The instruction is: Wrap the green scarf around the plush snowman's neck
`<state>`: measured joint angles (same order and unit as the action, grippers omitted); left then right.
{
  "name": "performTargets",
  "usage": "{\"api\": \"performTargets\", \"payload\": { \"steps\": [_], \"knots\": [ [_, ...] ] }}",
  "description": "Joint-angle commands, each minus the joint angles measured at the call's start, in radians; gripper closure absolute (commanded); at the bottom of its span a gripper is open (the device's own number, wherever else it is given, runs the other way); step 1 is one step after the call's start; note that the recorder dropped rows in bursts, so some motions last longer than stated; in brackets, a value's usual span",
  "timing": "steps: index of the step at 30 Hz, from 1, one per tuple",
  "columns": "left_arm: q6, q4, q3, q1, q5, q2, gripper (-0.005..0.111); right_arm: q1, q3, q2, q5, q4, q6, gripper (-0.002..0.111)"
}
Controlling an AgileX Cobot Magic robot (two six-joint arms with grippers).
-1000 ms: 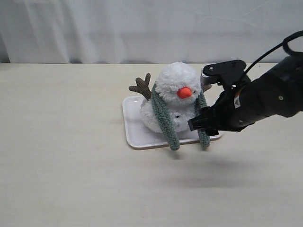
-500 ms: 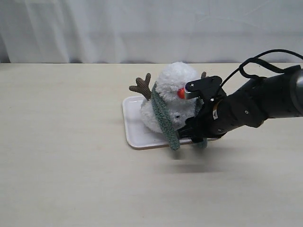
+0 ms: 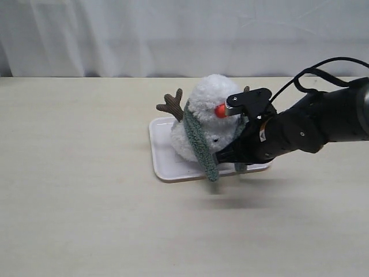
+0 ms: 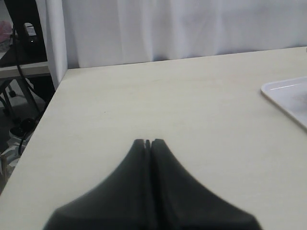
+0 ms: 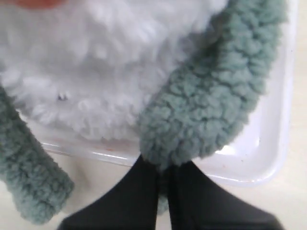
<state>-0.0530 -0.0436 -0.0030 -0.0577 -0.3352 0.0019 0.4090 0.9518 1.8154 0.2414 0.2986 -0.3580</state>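
Note:
The plush snowman [image 3: 207, 118] stands on a white tray [image 3: 164, 161], with the green scarf [image 3: 199, 144] draped over its neck and both ends hanging down its front. My right gripper [image 3: 228, 158] is shut on the scarf's right-hand end, low in front of the snowman's body. In the right wrist view the fuzzy scarf end [image 5: 211, 110] is pinched between the black fingers [image 5: 144, 191], with the white body [image 5: 96, 72] behind and the other end [image 5: 29, 177] hanging free. My left gripper [image 4: 147, 142] is shut and empty over bare table, away from the snowman.
The tray's corner [image 4: 288, 93] shows at the edge of the left wrist view. A white curtain [image 3: 173, 34] hangs behind the table. The table's edge [image 4: 53, 96] and a stand with cables lie beside the left gripper.
My right gripper moved left and down to the scarf's right-hand end and closed on it. The snowman and tray stayed put.

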Motion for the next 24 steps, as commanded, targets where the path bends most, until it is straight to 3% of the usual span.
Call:
{"api": "performTargets", "payload": {
  "steps": [1,13,24],
  "knots": [
    [0.002,0.002,0.003,-0.003,0.014,-0.002,0.107,-0.004,0.002,-0.038,-0.008,-0.089,0.004,0.104],
    [0.002,0.002,0.003,-0.003,0.010,-0.002,0.107,-0.004,0.002,-0.040,0.060,-0.324,0.006,0.104],
    [0.002,0.002,0.003,-0.003,0.010,-0.002,0.107,0.000,0.002,-0.034,-0.011,-0.555,0.006,0.104]
  ]
}}
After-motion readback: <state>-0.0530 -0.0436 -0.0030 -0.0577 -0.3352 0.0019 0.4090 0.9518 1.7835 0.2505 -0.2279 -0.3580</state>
